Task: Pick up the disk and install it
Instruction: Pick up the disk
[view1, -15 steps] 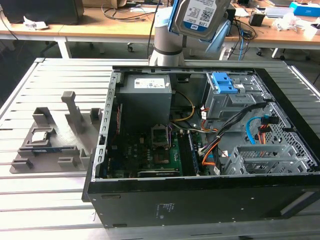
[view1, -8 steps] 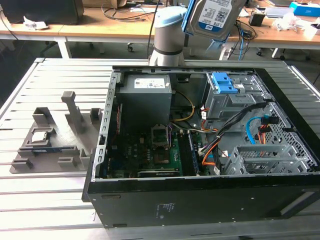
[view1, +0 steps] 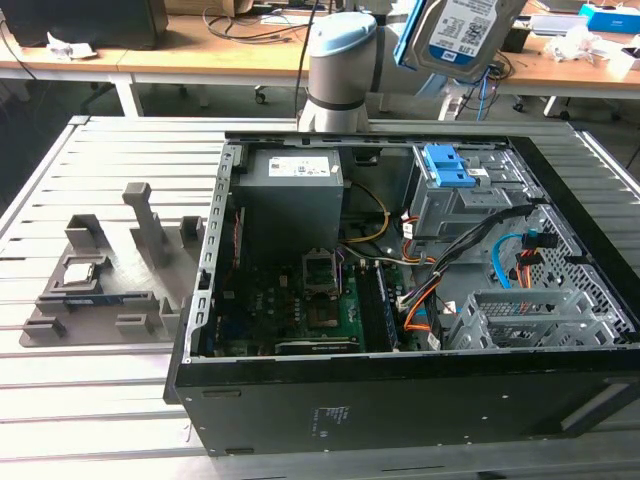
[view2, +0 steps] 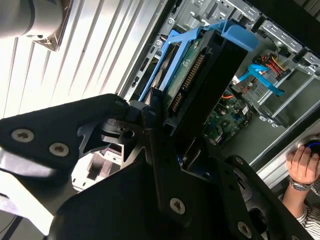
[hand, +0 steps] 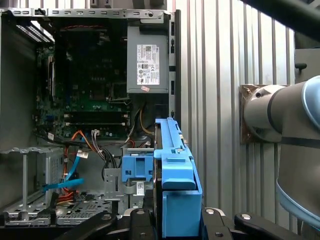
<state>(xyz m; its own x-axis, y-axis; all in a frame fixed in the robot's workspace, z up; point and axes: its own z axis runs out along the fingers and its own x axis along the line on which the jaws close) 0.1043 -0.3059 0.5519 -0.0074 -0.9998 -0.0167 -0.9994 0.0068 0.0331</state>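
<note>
The disk (view1: 462, 30), silver with a white-and-blue label and blue side rails, hangs high above the far right corner of the open computer case (view1: 250, 390) in the exterior view. In the second wrist view my gripper (view2: 175, 131) is shut on the disk (view2: 202, 80), black fingers (view2: 150, 112) clamping its lower end, with its circuit board side and connector showing. The first wrist view shows the disk (hand: 175, 170) edge-on with its blue rail, held above the case's rear edge. A drive cage with a blue bracket (view1: 448, 168) sits below it inside the case.
The case holds a grey power-supply box (view1: 295, 195), a motherboard (view1: 320, 310), loose cables (view1: 500, 235) and a metal cage (view1: 530, 315). A grey fixture (view1: 110, 270) lies on the slatted table at the exterior view's left. My arm's base (view1: 340, 65) stands behind the case. A person's hand (view2: 302, 165) rests nearby.
</note>
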